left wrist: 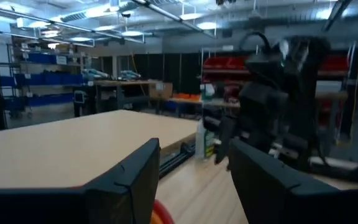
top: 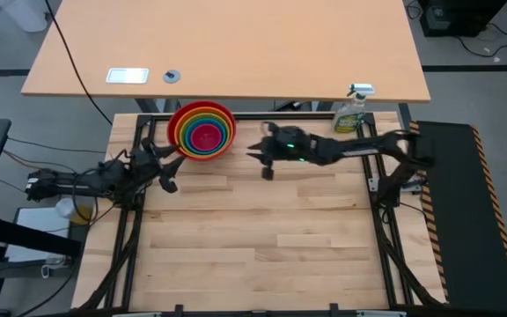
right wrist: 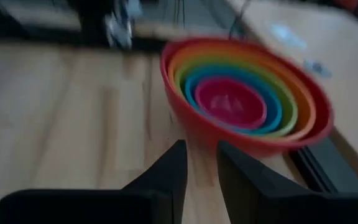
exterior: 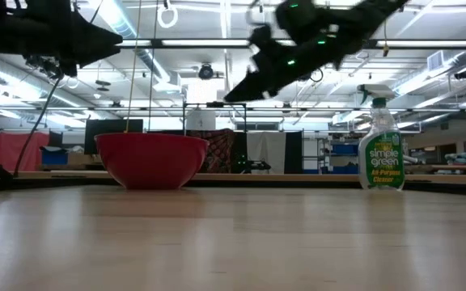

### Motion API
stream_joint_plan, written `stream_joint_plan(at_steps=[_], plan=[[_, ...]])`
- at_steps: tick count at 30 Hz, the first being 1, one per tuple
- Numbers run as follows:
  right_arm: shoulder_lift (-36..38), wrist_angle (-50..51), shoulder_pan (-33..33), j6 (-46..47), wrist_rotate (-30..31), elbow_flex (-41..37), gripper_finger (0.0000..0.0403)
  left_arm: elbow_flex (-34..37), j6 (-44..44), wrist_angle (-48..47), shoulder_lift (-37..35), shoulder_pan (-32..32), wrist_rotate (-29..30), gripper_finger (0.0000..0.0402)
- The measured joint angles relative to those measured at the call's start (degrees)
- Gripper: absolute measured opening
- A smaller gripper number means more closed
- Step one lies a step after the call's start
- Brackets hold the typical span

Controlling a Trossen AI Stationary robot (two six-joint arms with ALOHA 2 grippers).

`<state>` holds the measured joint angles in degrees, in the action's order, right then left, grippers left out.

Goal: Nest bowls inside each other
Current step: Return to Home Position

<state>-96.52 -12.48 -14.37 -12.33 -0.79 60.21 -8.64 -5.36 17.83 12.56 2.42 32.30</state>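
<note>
Sitting nested as one stack near the far edge of the table [top: 262,238], the five bowls [top: 202,130] are resting upright to the left of the table's middle. The red bowl [right wrist: 229,138] is forming the outermost shell and touching the wood. Inside it, the orange bowl [right wrist: 309,112], the lime green bowl [right wrist: 293,115] and the blue bowl [right wrist: 275,113] are showing as concentric rings, and the magenta bowl [right wrist: 232,102] is lying at the centre. In the low view only the red wall of the stack is showing.

The left gripper [top: 172,169] is hovering just beside the stack on its left and nearer side, its two fingers about half open and holding nothing.

The right gripper [right wrist: 201,168] is hanging above the table to the right of the stack, pointing towards it. Its fingers are standing a narrow gap apart with nothing between them, and they are not touching the bowls.

A spray bottle [top: 352,110] is standing upright at the table's far edge, well to the right of the bowls and beyond the right arm.
</note>
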Motion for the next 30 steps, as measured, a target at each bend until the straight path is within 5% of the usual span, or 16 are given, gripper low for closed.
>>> stream_joint_plan(at_steps=[11, 15, 24, 30], plan=[[18.94, -34.77, -1.64, 7.02, -2.02, -33.59, 0.0095, 7.85, 7.51, 9.31, 0.0, 0.05, 0.66, 0.0193], [22.56, -42.81, -1.82, 10.11, -0.77, -42.97, 0.0095, 8.12, 7.73, 8.17, -0.04, 0.32, -6.15, 0.0193], [28.69, -56.83, -3.98, 14.19, -0.15, -58.69, 0.0095, 8.12, 9.25, 6.83, -0.26, 0.48, -19.88, 0.0193], [30.92, -56.13, -5.97, 17.1, -0.12, -59.89, 0.0095, 8.12, 8.77, 0.23, -0.25, 0.39, -18.25, 0.0193]])
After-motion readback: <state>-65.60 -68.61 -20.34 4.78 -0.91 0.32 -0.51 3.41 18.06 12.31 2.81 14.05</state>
